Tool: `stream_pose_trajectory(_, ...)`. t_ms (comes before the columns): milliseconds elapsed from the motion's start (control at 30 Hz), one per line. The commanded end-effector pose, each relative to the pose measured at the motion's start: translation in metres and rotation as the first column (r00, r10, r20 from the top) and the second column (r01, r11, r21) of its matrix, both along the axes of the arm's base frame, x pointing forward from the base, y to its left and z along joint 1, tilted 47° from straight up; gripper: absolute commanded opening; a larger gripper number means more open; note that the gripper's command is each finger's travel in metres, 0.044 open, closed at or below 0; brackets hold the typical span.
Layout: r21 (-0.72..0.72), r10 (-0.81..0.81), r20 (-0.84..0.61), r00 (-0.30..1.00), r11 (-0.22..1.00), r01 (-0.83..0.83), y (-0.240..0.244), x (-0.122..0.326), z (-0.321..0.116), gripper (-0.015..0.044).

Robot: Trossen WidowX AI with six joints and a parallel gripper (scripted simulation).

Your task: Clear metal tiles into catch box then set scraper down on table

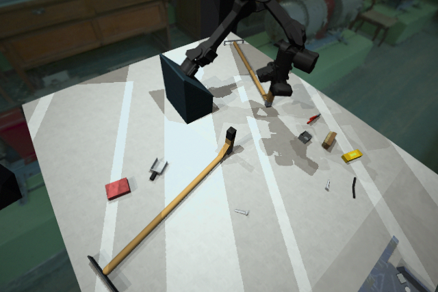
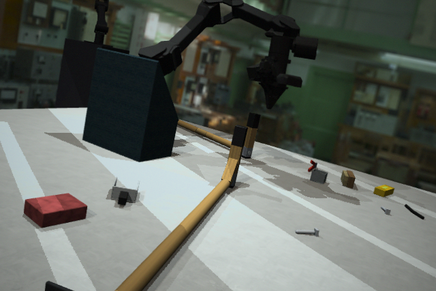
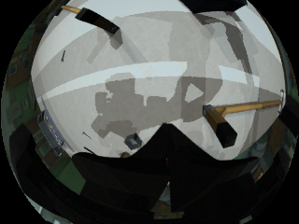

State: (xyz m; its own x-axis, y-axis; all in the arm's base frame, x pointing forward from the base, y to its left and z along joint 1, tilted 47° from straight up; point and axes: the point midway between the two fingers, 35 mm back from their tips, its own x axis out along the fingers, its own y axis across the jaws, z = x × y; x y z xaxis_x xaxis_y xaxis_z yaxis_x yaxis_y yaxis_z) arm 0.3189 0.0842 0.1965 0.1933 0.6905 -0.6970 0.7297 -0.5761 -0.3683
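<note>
The long scraper [image 1: 183, 195] [image 2: 204, 206] lies on the table, its black blade at the front left and its black-tipped grip standing up near the middle. A rake [image 1: 249, 70] [image 2: 208, 134] [image 3: 252, 107] with an upright grip lies farther back. My gripper [image 2: 269, 104] [image 3: 166, 127] is shut and empty, above and close beside the rake's grip, not touching it. The bench plate [image 1: 374, 276] [image 3: 45, 122] is cut off at the lower right in the top view, with light tiles [image 1: 400, 277] on it. The catch box cannot be made out.
A red block [image 1: 118, 189] [image 2: 58, 210] and a small pan [image 1: 159, 167] lie left of the scraper. To the right are a bolt [image 1: 241, 212], a grey block [image 1: 304, 137], a wooden block [image 1: 328, 139], a yellow block [image 1: 352, 155] and a black strip [image 1: 353, 187].
</note>
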Motion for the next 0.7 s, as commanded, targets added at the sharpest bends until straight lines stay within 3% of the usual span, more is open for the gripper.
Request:
stream_pose_trajectory(0,-0.033,0.038,0.052,0.998,0.999,-0.036,-0.015,0.015,-0.011,0.0000)
stream_pose_trajectory(667,-0.172,0.238,0.237,0.942,0.965,-0.200,-0.083,0.059,-0.068,0.0000)
